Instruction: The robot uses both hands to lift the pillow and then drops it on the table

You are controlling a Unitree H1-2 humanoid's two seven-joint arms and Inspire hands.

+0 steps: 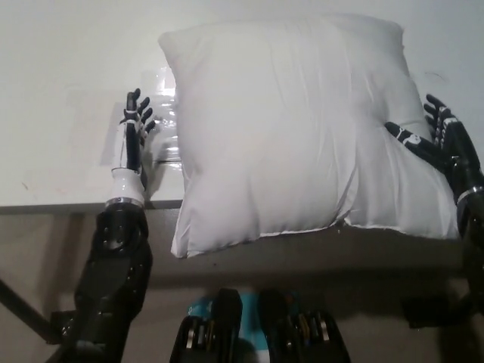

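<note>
Centrally, a white pillow (295,125) is lying on the white table (53,91), its near edge overhanging the table's front edge toward 6 o'clock. At 9 o'clock of the pillow, the left hand (134,132) is standing edge-on just beside the pillow's left side, fingers apart and extended toward 12 o'clock, grasping nothing; whether it is touching the fabric cannot be told. At 3 o'clock, the right hand (431,140) is resting against the pillow's right side, fingers spread and unclenched, with one dark finger lying across the fabric; nothing is being gripped. A clear plastic sheet (155,113) is lying flat on the table at 9 o'clock, partly hidden beneath the pillow's left edge and crossed by the left hand.
</note>
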